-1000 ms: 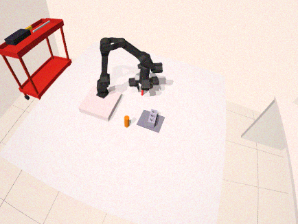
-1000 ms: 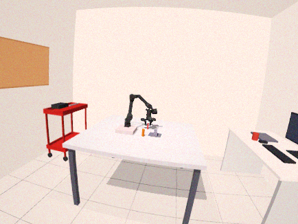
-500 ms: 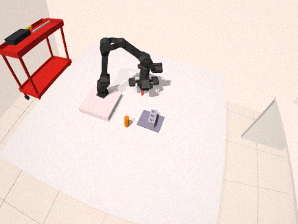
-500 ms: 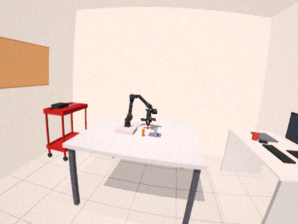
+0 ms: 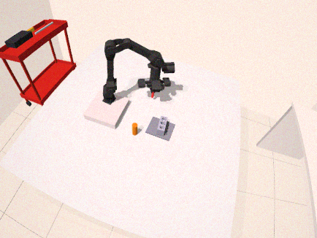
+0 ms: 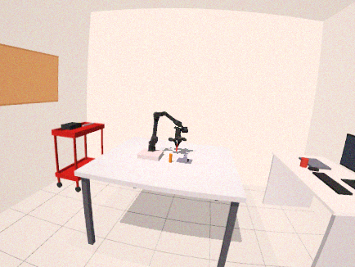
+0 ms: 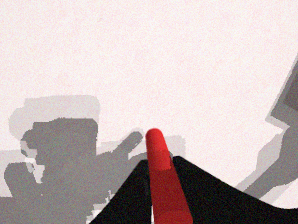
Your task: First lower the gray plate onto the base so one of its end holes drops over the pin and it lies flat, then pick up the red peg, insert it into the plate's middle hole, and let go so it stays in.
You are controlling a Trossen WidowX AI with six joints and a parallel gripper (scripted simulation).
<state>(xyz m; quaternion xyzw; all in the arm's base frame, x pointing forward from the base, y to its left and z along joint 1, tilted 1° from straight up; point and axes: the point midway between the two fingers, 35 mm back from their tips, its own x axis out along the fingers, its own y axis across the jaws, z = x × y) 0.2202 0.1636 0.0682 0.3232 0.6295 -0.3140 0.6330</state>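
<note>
The red peg stands slightly tilted between the fingertips of my gripper, which is shut on it. Whether the peg's lower end touches the table is too small to tell. The light gray plate lies on the darker gray square base, in front of the gripper, with holes showing along its top. Whether the pin is in an end hole, and whether the plate is fully flat, is too small to tell.
An orange cylinder stands left of the base. The arm is mounted at a pale pink block on the white table. A red cart stands beyond the table's left side.
</note>
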